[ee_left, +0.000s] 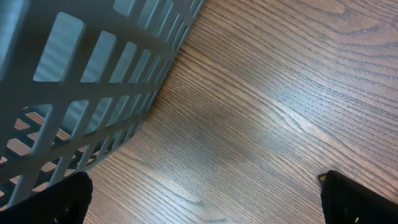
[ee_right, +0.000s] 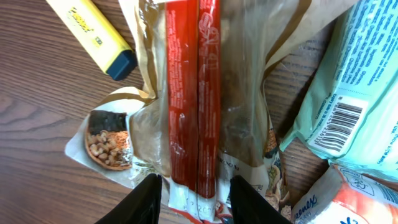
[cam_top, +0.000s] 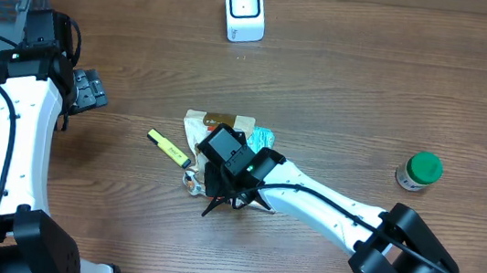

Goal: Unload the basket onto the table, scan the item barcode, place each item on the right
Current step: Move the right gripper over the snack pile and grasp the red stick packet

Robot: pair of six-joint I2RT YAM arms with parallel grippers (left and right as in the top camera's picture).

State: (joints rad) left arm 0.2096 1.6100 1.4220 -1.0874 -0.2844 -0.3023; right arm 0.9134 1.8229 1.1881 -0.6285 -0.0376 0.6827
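We judge pickup in hand: the right gripper (ee_right: 199, 200) straddles the snack packet (ee_right: 196, 81), well apart from the scanner (cam_top: 244, 10); whether it is clamped we cannot tell. The left gripper (ee_left: 208, 202) gapes wide. The next move calls for a firm clamp, then a lift.

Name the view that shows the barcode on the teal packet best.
Right wrist: the barcode faces the lens, with its bars sharp. Overhead shows only a sliver of the teal packet, and no bars can be made out. Left wrist shows neither.

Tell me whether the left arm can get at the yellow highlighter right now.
Probably yes. The yellow highlighter lies on bare table left of the pile, with nothing between it and the open left gripper; the right gripper sits close beside it.
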